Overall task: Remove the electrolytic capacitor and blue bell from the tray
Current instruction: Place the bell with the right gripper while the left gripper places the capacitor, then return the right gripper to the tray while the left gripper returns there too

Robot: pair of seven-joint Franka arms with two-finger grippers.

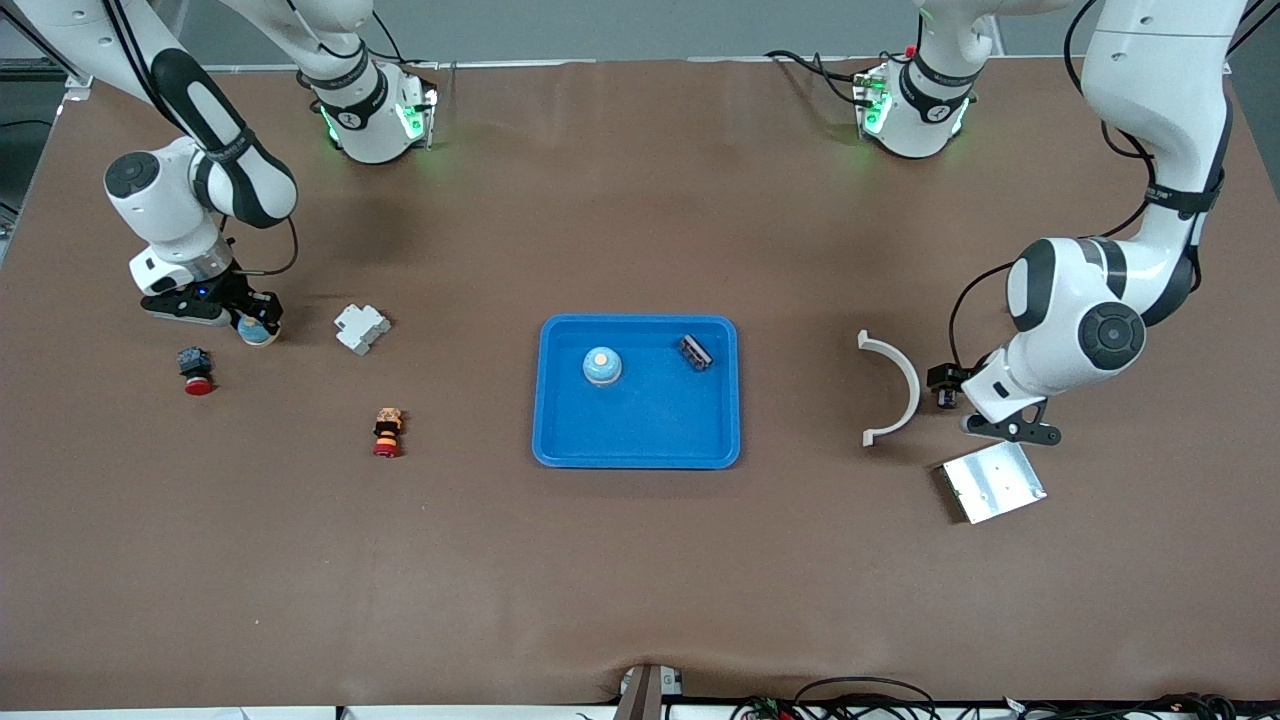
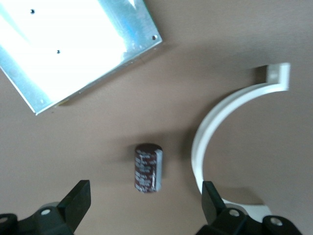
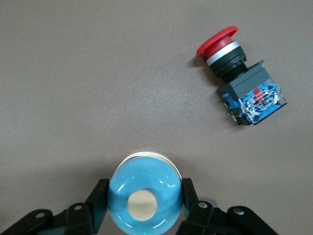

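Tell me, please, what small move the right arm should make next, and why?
Probably open the right gripper and lift away. Its fingers are shut on a blue bell down at the bare table, outside the blue tray at the right arm's end, beside the red emergency-stop button. The left gripper is open over the electrolytic capacitor lying on the table.

High front camera facing both robot bases across the worktop [image 1: 640,580], wrist cameras close, looking straight down, shared silver plate [image 2: 73,44].
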